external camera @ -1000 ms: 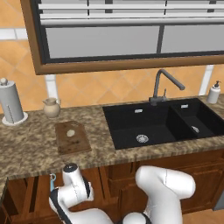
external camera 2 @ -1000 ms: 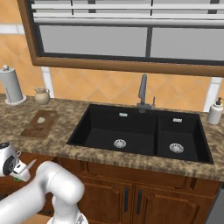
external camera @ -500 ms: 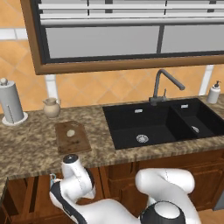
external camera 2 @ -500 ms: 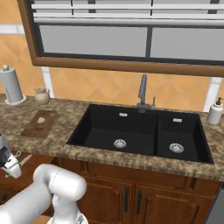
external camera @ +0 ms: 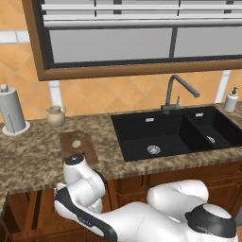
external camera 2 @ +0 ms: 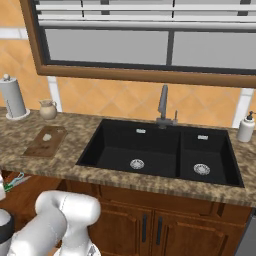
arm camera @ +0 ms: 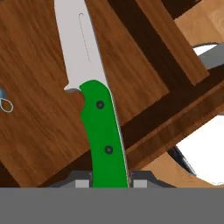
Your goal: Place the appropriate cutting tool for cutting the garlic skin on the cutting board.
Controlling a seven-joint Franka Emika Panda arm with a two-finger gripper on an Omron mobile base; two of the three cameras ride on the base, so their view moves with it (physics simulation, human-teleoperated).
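Gripper (arm camera: 109, 181) is clenched on the knife (arm camera: 101, 131)'s green handle — blade running straight out ahead. The cutting board (external camera: 82, 146) with the garlic (external camera: 76, 143) sits up on the counter — above the low hand.

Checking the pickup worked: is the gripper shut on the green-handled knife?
Yes: in the hand view the knife handle sits between the gripper fingertips, blade pointing away.

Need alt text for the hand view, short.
A knife with a bright green handle and pale silver blade runs up the middle of the view, its handle end between the pincer's fingertips. Behind it are brown wooden surfaces.
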